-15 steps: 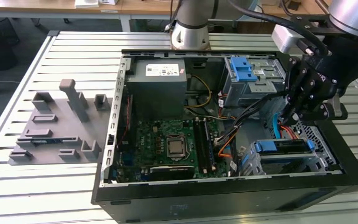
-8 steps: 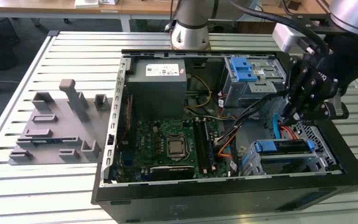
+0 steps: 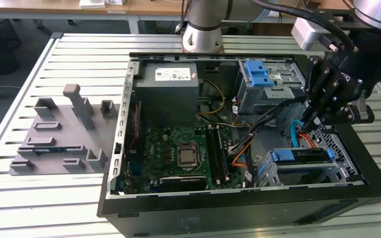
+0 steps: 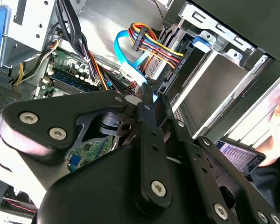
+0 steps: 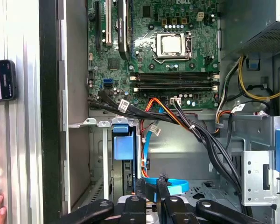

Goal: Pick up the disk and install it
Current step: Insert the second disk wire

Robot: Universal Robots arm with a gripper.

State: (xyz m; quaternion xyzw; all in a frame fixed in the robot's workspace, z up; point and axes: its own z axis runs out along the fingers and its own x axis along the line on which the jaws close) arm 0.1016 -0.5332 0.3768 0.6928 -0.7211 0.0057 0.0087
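Your black multi-link gripper [image 3: 316,121] hangs inside the open black computer tower case [image 3: 243,208], at the right of the exterior view, just above the lower drive bay. Its jaws are drawn nearly together, and in both wrist views they are still slightly open beside the light blue flat data cable [image 4: 123,46] rather than on the drive. That makes sense if you mean to hold the cable clear of the bay or bring its plug to the drive.

The disk [image 3: 301,155], a silver hard drive in a bright blue plastic carrier frame, lies in the silver perforated metal bay at the lower right of the exterior view, just below the gripper and apart from it. In the first wrist view its blue frame [image 5: 121,142] sits between the bay's rails, so it looks slid in; whether it is fully latched you cannot tell from here.

The bundle of orange, red and black power wires [image 4: 154,44] crowds the same gap, near the gripper tips.
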